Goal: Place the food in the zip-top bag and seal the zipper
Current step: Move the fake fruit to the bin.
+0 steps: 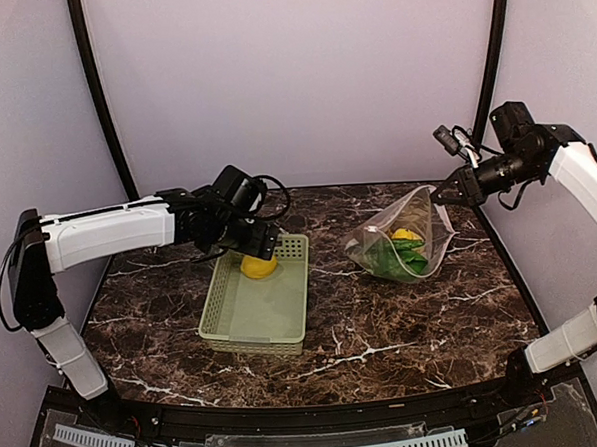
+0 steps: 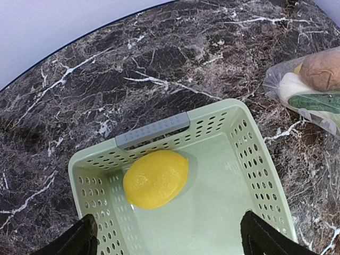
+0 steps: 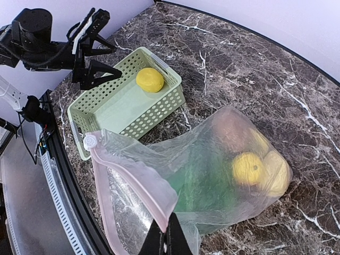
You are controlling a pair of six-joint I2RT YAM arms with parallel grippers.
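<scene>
A yellow lemon [image 1: 259, 267] [image 2: 155, 178] lies at the far end of the pale green basket [image 1: 258, 311]. My left gripper [image 2: 171, 239] is open just above the basket, its fingers [image 2: 85, 236] wide on either side of the lemon without touching it. My right gripper [image 3: 169, 234] is shut on the pinkish zipper strip [image 3: 133, 180] of the clear zip-top bag [image 1: 400, 240] and holds its mouth lifted and open. The white slider [image 3: 89, 141] sits at the strip's far end. Inside the bag are yellow fruit [image 3: 248, 169], green pieces [image 3: 204, 180] and a brown potato [image 2: 322, 69].
The basket stands left of centre on the dark marble table [image 1: 384, 329], with the bag to its right. The black rounded table edge [image 3: 69, 175] runs close under the bag's mouth. Pale walls surround the table.
</scene>
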